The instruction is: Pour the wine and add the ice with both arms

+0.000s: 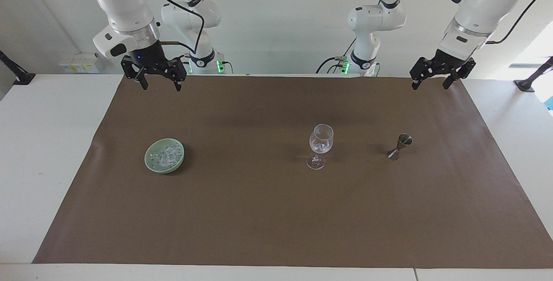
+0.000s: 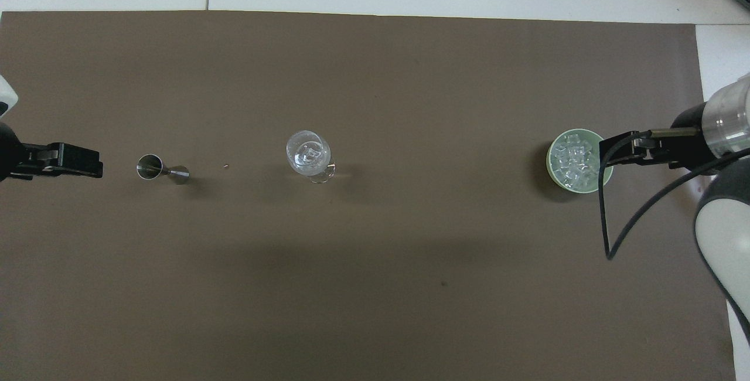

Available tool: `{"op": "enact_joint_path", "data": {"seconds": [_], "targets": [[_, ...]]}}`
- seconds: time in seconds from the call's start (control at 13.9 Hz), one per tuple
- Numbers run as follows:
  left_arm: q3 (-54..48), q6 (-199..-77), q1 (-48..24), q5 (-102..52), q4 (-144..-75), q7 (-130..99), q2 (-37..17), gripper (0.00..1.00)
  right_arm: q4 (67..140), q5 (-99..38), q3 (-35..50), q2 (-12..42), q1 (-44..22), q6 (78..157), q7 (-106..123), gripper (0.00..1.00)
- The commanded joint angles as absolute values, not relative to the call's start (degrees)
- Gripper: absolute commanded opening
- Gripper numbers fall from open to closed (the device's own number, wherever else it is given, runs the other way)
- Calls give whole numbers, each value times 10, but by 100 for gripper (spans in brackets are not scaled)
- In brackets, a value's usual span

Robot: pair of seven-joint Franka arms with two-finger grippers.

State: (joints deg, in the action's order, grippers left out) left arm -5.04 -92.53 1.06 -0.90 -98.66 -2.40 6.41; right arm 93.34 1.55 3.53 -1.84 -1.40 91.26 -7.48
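I see a brown mat filling most of the facing view, with the white table showing around it.

The two white arms come in at the top of the facing view. The right arm (image 1: 123, 8) sits in the upper left of the frame, the left arm (image 1: 479, 4) in the upper right. Both hang raised over the top edge of the mat.

The right gripper (image 1: 158, 83) is in the upper left of the facing view, its fingers spread wide and holding nothing. The left gripper (image 1: 429, 82) is in the upper right, its fingers also wide apart and empty.

A pale green bowl (image 1: 149, 163) rests on the mat at centre left of the facing view. The ice (image 1: 164, 155), a heap of small clear cubes, lies in it.

A clear wine glass (image 1: 320, 145) stands upright just right of centre in the facing view. I see something small and clear in its bowl, but cannot tell what.

A small metal jigger (image 1: 400, 146) stands upright at centre right of the facing view, well apart from the glass.
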Motion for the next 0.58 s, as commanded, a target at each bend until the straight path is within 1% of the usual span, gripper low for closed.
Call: {"op": "enact_joint_path", "data": {"seconds": [0.0,0.5], "targets": [[-51,-922,14,-2,-998,-19,77,100,952,19,38,-33,-9,927,-62,100],[-51,-922,14,-2,-998,-19,77,100,951,16,38,-33,-8,927,-69,100]]}}
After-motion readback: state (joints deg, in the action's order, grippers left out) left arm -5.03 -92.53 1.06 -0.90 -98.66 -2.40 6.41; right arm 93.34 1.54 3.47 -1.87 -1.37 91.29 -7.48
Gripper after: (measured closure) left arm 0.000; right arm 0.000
